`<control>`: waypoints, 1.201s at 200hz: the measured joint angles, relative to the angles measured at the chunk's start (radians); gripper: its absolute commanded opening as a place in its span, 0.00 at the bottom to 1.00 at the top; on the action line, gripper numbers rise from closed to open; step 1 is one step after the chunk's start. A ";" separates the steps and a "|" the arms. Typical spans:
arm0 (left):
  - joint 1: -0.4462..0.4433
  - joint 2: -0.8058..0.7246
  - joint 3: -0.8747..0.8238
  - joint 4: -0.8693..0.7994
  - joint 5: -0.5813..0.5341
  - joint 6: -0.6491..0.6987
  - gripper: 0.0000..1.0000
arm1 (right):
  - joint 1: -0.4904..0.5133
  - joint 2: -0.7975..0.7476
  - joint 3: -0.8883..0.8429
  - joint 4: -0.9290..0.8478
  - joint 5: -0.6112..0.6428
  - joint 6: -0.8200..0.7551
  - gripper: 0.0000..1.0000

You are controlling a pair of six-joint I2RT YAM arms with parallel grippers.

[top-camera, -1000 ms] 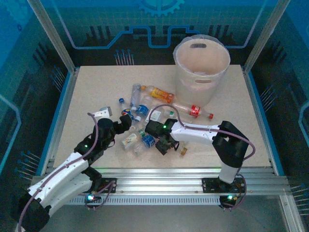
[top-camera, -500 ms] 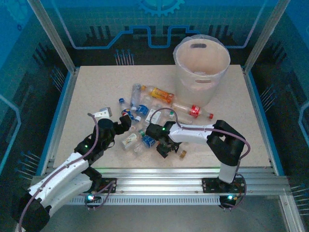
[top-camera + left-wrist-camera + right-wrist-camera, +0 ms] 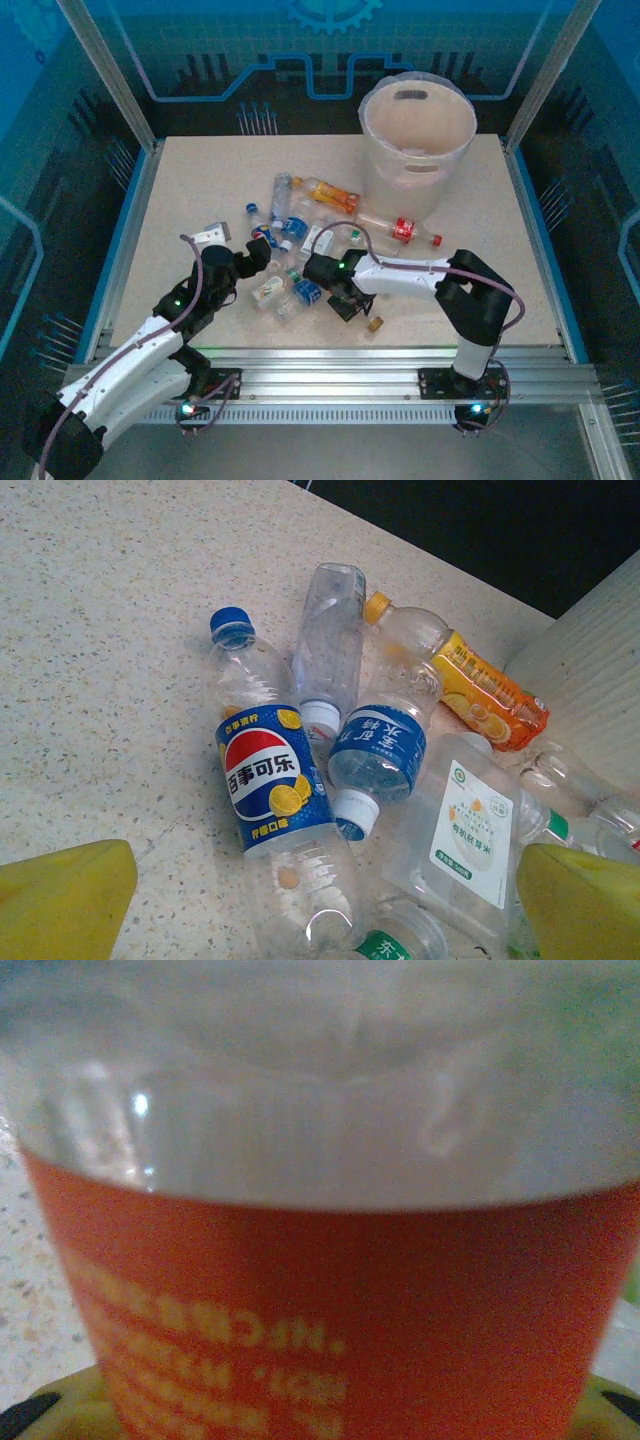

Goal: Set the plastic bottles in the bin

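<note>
Several plastic bottles lie in a heap at the table's middle. Among them are a Pepsi-labelled one [image 3: 270,780], a blue-labelled one [image 3: 378,752] and an orange one [image 3: 480,690]. A red-labelled bottle [image 3: 405,230] lies by the foot of the bin [image 3: 400,190], which stands at the back right. My left gripper [image 3: 320,905] hovers open over the heap's near left side, its yellow fingertips [image 3: 65,900] wide apart, the Pepsi bottle's clear end between them. My right gripper [image 3: 345,302] is low at the heap's near right, shut on an orange-red-labelled bottle [image 3: 330,1290] whose brown cap [image 3: 374,322] pokes out.
Raised metal rails and blue edging border the table on the left and right sides. Open tabletop runs along the left, the far side and the right front.
My right gripper's jaws have closed in on the orange-red-labelled bottle, and its capped end has slid a little toward the near edge. The left arm has stayed put.
</note>
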 measured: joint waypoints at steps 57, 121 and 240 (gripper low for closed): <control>0.003 -0.001 0.000 0.001 0.000 0.000 0.99 | -0.020 -0.149 0.207 -0.117 0.116 -0.016 0.27; 0.005 -0.013 0.000 0.000 0.012 0.003 0.99 | -0.172 -0.177 0.575 -0.078 0.254 -0.186 0.25; 0.006 -0.027 0.000 0.001 0.046 0.003 0.99 | -0.572 0.447 1.569 -0.051 0.193 -0.367 0.28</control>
